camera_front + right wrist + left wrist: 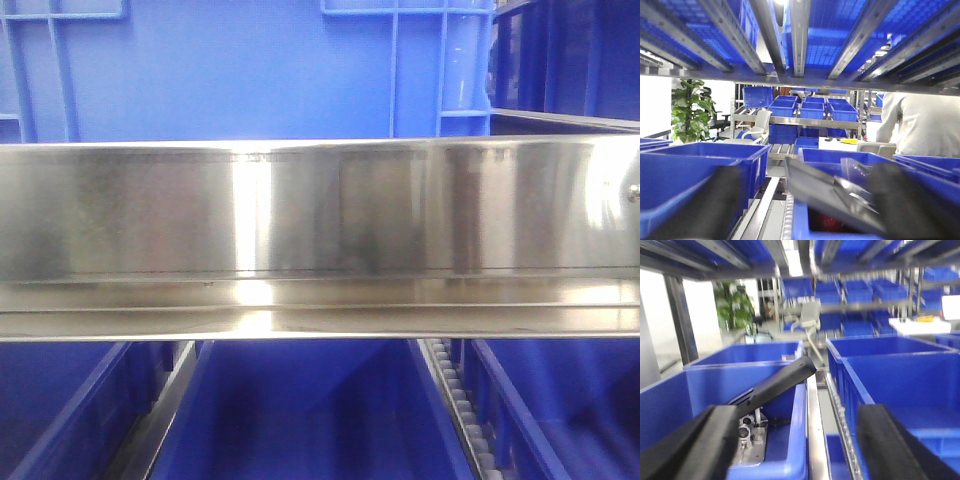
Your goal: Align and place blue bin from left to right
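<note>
Bin (230, 70): on the upper shelf level, behind the steel rail (320, 210), filling the left and middle of the front view. Dark crate (565, 60) sits just beside its right end; cannot tell if they touch.

Risks (judged):
- The front view is mostly rail, and neither tool shows in it. Any approach to the bin would be half blind, so a finger could strike the rail or the bin's rim.
- Both wrist views look along a shelf level packed with crates, under roller tracks (795, 35). There is little headroom, and a careless lift would hit the tracks.
- A slanted black bar (782, 382) lies across the near crate (790, 462), between the left tool's fingers. It is probably part of the other arm, but I am not certain. The arms look close, so they could collide if both move at once.
- Sliding the bin rightward could jam it on the dark crate or skew it on the shelf.
- A person (925, 125) stands beyond the rack at right.

Left tool (800, 415): fingers (690, 445) spread wide, nothing pinched, no contact seen.
Right tool (805, 192): blurred, fingers (910, 200) well apart. A dark plate (822, 192) sits between them; cannot tell if it touches. The tool holds nothing that I can see.
</note>
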